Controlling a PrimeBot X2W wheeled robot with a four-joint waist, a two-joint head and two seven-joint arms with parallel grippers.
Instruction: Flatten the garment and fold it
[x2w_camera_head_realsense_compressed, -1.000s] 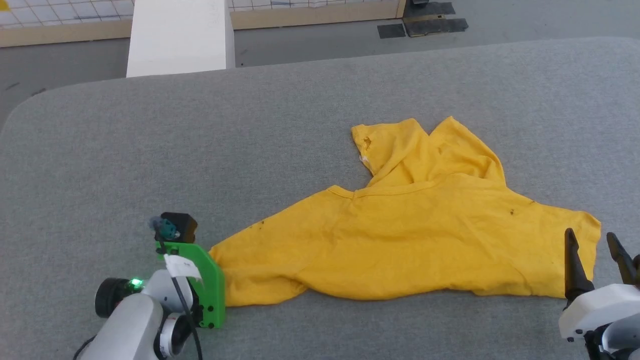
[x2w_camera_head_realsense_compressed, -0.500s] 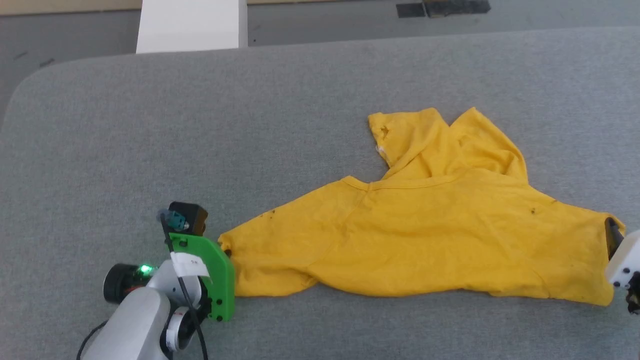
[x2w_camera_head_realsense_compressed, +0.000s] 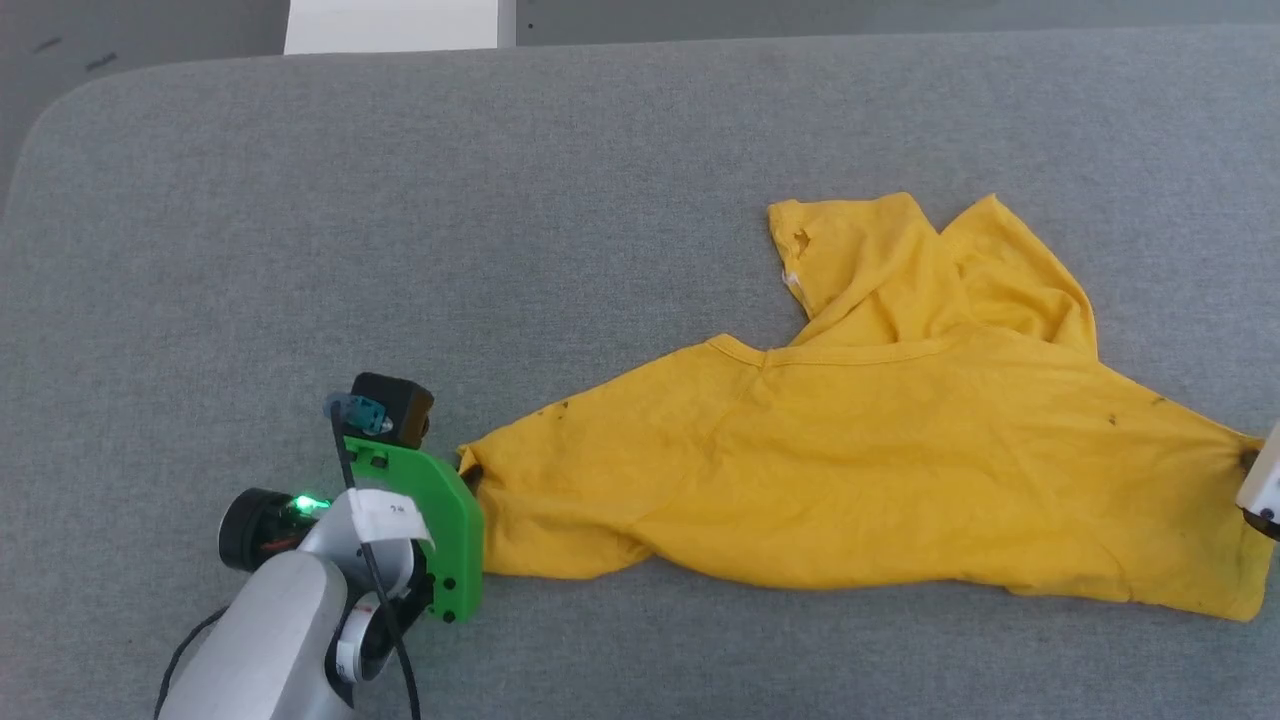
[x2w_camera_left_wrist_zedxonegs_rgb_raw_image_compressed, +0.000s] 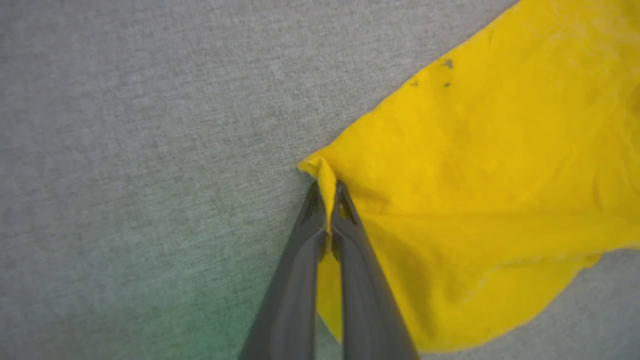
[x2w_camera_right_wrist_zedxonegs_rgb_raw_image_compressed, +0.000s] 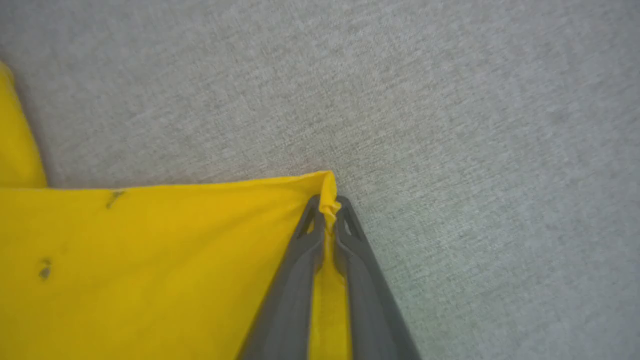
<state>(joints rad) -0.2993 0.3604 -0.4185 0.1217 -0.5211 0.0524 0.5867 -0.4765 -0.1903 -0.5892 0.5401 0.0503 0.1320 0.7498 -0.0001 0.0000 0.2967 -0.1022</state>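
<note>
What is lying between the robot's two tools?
The yellow T-shirt spans the whole stretch in the head view; the left tool and right tool each pinch a corner.

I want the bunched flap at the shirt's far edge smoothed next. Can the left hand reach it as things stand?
Probably not yet: the left hand is shut on the garment at its left corner, away from the flap, and would have to let go first.

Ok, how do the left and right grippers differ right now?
The left gripper pinches the garment at its left corner, green-bracketed wrist fully in the head view; the right gripper pinches the opposite corner, cut off at that view's edge. Both hold shut on a small fold.
</note>
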